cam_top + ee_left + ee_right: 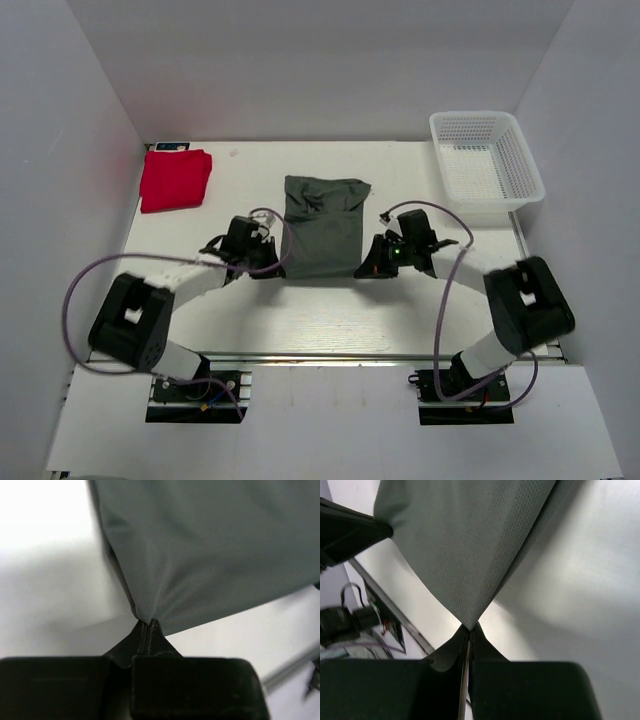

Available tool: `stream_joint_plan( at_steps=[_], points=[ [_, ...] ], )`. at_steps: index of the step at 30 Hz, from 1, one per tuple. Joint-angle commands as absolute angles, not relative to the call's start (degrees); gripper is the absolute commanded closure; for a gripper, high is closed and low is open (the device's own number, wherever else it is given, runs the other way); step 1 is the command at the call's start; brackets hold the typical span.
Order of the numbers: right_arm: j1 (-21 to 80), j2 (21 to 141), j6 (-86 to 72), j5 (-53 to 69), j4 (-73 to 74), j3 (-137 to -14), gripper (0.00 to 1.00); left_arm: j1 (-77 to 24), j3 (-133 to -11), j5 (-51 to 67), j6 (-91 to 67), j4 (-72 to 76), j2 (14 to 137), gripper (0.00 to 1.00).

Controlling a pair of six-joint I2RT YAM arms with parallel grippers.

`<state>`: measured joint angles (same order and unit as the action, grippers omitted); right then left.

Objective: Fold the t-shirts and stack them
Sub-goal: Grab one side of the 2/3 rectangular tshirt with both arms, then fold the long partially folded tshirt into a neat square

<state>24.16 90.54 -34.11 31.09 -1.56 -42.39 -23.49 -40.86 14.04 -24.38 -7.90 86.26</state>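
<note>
On the white-walled white table (pixel 330 315), left pincer (pixel 148 624) and right pincer (pixel 470 628) clamp the grey-green t-shirt (pixel 322 225).

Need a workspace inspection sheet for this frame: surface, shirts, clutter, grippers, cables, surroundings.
Surface: white table, metal rail along its near edge.
Job's things: grey shirt partly folded at centre; red shirt folded at far left.
Clutter: white basket at far right, looks empty; small dark item behind the red shirt, cannot identify.
Grippers: left gripper shut on the grey shirt's near left corner; right gripper shut on its near right corner.
Cables: a purple cable loops along each arm.
Surroundings: white walls on three sides.
</note>
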Motion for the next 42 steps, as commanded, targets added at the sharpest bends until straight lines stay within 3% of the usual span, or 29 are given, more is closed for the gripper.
stream_joint_plan(
  at_steps=[1, 9, 16, 30, 42],
  points=[
    [24.5, 82.0, -27.8, 34.0, 7.6, -40.2, 1.00, -24.6, -37.1, 19.6, -26.5, -11.9, 73.9, 1.00],
    [24.6, 65.1, -21.7, 44.0, 27.7, -40.1, 1.00, -26.3, -37.0, 32.1, -28.5, -26.6, 55.5, 1.00],
    [24.1, 60.2, -21.4, 46.8, 32.6, -46.8, 1.00, -26.3, -43.9, 30.7, -27.9, -32.3, 50.4, 1.00],
    [21.5, 70.5, -24.3, 36.9, 32.3, -55.4, 1.00, -25.2, -55.3, 17.2, -29.8, -29.7, 64.1, 1.00],
    [17.5, 83.1, -25.7, 37.8, 27.6, -61.3, 1.00, -24.7, -66.9, 6.9, -28.6, -26.9, 82.4, 1.00]
  ],
)
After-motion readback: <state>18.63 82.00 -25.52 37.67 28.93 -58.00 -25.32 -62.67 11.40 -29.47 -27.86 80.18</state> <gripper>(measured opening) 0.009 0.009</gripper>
